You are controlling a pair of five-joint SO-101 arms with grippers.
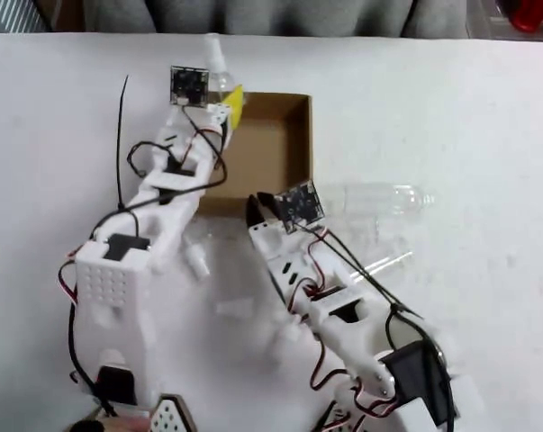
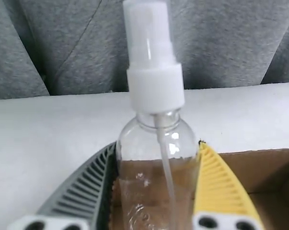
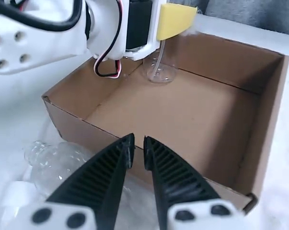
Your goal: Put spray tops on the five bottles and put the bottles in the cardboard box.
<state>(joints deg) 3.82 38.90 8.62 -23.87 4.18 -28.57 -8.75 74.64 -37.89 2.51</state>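
My left gripper is shut on a clear bottle that carries a white spray top. It holds the bottle upright at the far left corner of the cardboard box. In the right wrist view the bottle's base sits low inside that corner, under the yellow finger. My right gripper hovers at the box's near wall, its black fingers shut with nothing between them. Another clear bottle lies on its side to the right of the box.
A further clear bottle lies on the table just outside the box's near wall. Loose white spray tops lie between the two arms, and another clear bottle lies right of the right arm. Grey fabric lies beyond the table's far edge.
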